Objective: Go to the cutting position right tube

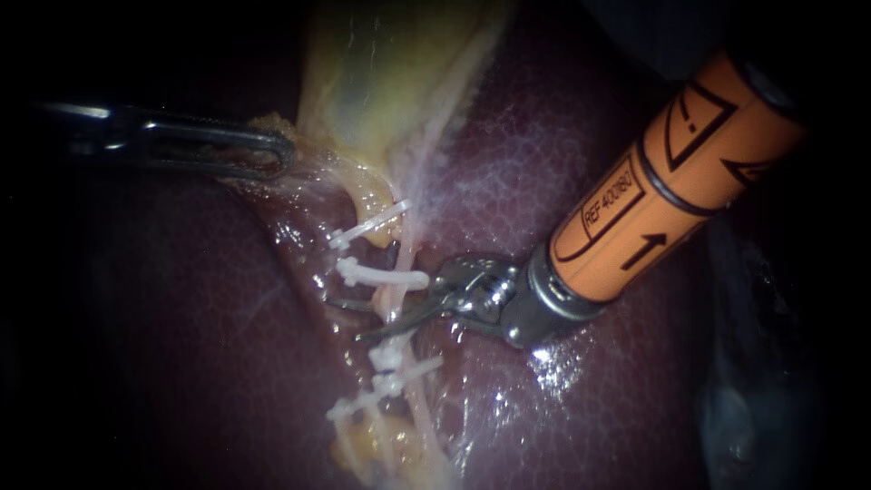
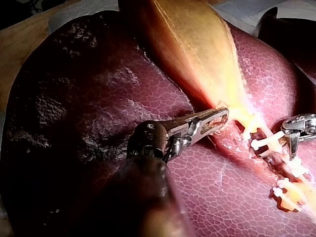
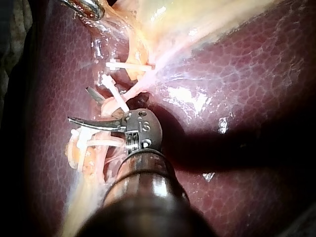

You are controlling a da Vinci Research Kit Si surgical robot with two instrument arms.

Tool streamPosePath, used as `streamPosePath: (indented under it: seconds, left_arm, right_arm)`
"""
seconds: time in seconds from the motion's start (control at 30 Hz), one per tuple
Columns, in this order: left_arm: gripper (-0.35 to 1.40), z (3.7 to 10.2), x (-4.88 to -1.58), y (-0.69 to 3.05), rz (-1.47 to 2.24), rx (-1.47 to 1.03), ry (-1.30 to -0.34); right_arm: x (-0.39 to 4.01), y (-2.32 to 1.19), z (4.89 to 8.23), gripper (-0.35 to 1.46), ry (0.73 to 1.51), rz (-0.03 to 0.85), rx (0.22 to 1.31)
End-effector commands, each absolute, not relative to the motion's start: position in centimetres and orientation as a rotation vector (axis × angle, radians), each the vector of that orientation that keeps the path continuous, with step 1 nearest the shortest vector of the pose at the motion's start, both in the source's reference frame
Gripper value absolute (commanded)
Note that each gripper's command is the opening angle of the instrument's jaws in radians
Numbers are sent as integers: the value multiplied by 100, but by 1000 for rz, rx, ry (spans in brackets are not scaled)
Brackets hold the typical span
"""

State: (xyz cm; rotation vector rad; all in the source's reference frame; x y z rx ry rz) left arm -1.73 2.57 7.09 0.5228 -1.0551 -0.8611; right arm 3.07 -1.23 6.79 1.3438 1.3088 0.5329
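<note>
Between clips [image 1: 381, 275], right instrument [image 1: 346, 319] astride tube [image 1: 406, 249]

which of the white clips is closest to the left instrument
The topmost clip, the slanted one just below the gallbladder. It lies closest to the left instrument; the other clips sit farther down the tubes, away from it.

Surgical training bench, you can tell. Liver [image 2: 74, 108] lies as loose whole organ on tan board [image 2: 19, 39], which shows past liver edge, off side of your left instrument [image 2: 219, 118]. Pale sheet [image 2: 252, 12] beyond gallbladder [image 2: 192, 44]. White clips [image 1: 386, 275] on tubes [image 1: 406, 245].
</note>
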Motion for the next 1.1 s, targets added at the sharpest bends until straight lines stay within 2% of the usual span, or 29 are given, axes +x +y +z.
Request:
streamPosePath:
  seconds: [0.03,0.3,0.47,0.6,1.1]
  left_arm:
    - [-35,710,-173,257,-861,522,-1055]
    - [-35,711,-173,258,-861,523,-1055]
    - [-35,711,-173,258,-861,523,-1055]
    - [-35,711,-173,258,-861,523,-1055]
    - [-35,711,-173,258,-861,523,-1055]
  right_arm:
    - [308,-123,678,126,1321,525,1337]
    - [319,-118,654,113,1443,407,1206]
    - [319,-105,631,109,1485,413,1135]
    - [318,-96,620,111,1492,428,1117]
    - [318,-97,624,113,1492,427,1115]
